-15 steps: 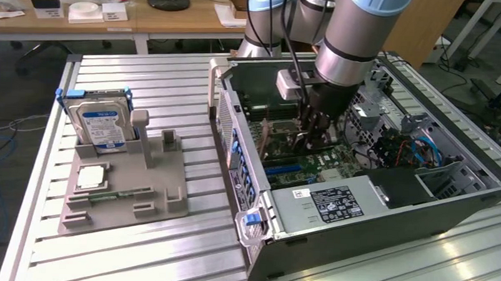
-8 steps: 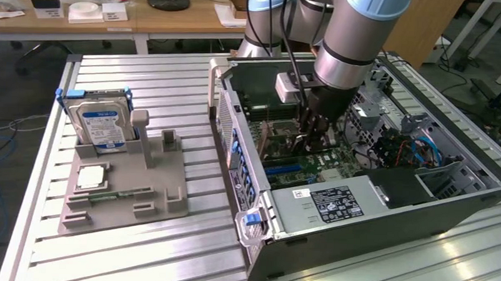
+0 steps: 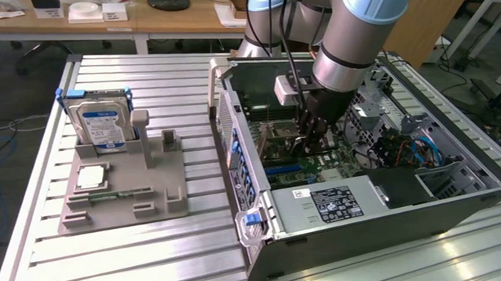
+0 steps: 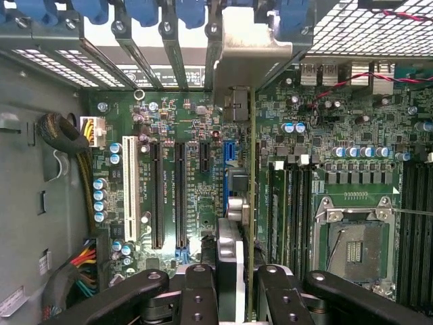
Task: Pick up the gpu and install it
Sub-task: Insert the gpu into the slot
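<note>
The gpu (image 4: 233, 254) is gripped on edge between the fingers (image 4: 199, 298) of the claw (image 4: 237, 288), which is clenched on it. The card is held upright over the motherboard (image 4: 169, 142), inside the open computer case (image 3: 339, 243), just beside the black expansion slots (image 4: 181, 189). Its grey metal end (image 4: 247, 57) is seen at the case's slotted rear wall. Whether it is seated cannot be told. The case is laid on its side on the surface (image 3: 146, 262).
</note>
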Motion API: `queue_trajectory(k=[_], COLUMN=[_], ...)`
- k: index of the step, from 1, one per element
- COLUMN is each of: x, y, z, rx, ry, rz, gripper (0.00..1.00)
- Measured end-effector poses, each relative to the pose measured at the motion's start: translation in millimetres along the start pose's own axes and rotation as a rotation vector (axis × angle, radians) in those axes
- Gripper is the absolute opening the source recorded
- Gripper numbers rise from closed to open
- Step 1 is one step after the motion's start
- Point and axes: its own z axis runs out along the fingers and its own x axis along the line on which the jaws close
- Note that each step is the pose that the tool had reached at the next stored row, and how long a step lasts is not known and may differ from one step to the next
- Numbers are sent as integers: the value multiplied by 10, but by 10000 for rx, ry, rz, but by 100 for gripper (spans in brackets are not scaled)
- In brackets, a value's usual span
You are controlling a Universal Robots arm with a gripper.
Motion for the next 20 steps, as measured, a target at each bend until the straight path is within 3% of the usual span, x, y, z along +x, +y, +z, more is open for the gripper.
queue_trajectory(k=[14, 20], x=[36, 47], y=[30, 32], z=[19, 105], rx=[-1, 0], ry=[2, 12], rz=[0, -2], gripper=[28, 28])
